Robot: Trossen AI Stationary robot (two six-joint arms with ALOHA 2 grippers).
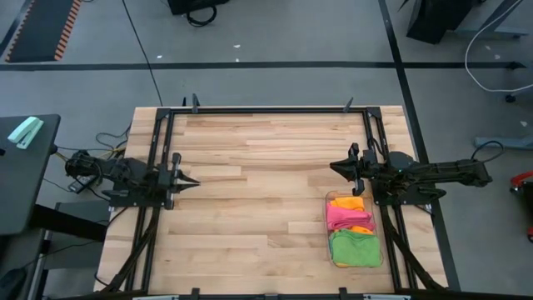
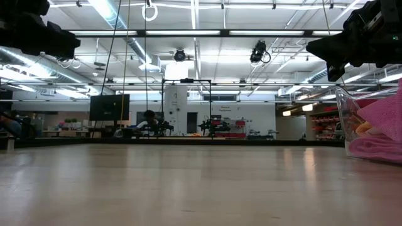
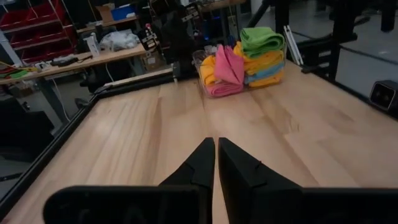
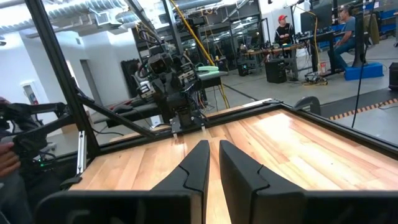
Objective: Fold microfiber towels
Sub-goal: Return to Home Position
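Observation:
Several microfiber towels (image 1: 353,230), orange, pink and green, lie piled in a clear plastic bin (image 1: 328,218) at the table's near right. The left wrist view shows the same pile (image 3: 245,57) across the table, with yellow and blue ones under the green. My left gripper (image 1: 195,182) hovers shut at the table's left edge and points toward the right; nothing is between its fingers (image 3: 216,142). My right gripper (image 1: 334,167) hovers shut just beyond the bin's far end and points left, also holding nothing (image 4: 213,144).
The bare wooden tabletop (image 1: 258,192) stretches between the two grippers. A black metal frame (image 1: 266,109) runs around the table's edges. In the low view the bin (image 2: 347,119) stands at the right. People (image 4: 285,28) show in the room beyond the table.

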